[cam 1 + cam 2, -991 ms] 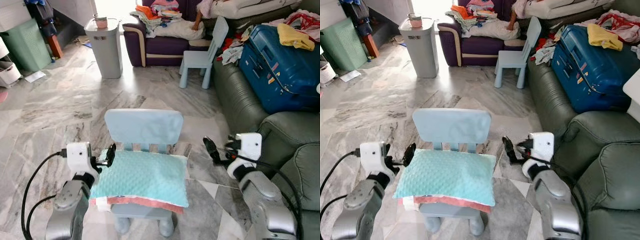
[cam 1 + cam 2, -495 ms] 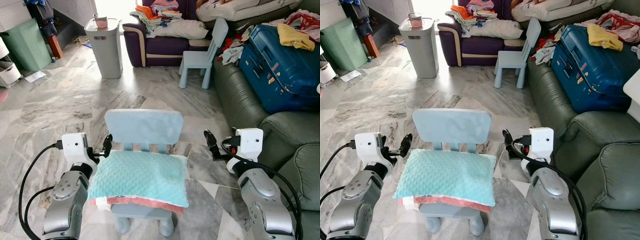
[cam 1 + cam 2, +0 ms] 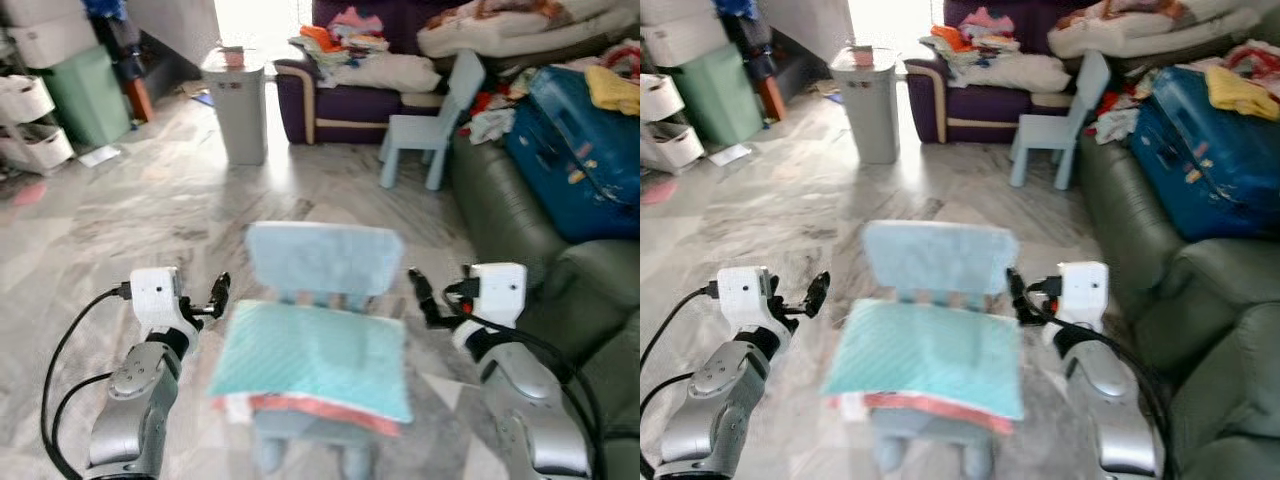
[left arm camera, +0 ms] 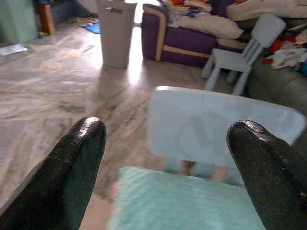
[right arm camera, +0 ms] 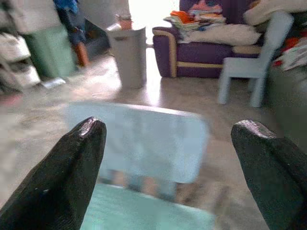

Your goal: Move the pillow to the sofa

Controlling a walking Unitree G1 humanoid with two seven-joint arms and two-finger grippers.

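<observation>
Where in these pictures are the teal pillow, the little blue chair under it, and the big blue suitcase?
Teal dimpled pillow (image 3: 315, 355): left eye view, middle of its top.
Pale blue plastic child's chair (image 3: 323, 261): left eye view, backrest.
Blue hard-shell suitcase (image 3: 1208, 150): right eye view, its side.

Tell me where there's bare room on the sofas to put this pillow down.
Bare green sofa cushion lies between the blue suitcase and the small chair. The purple sofa is heaped with clothes. The pillow sits between both open grippers, left and right.
</observation>
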